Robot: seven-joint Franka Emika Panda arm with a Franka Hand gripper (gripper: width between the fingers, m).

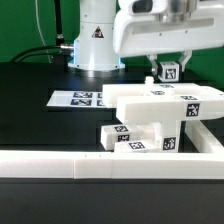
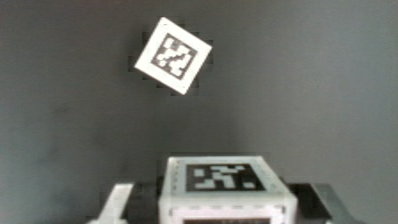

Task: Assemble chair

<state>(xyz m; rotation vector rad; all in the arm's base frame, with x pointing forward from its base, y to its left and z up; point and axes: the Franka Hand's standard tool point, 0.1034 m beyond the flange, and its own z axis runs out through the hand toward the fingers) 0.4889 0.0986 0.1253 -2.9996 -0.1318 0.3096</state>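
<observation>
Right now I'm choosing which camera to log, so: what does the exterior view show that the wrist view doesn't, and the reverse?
Only the exterior view shows the robot base, marker board, rail and joined chair parts. Only the wrist view shows a lone tilted tagged piece on dark ground. Both show the pincer holding a tagged block.
</observation>
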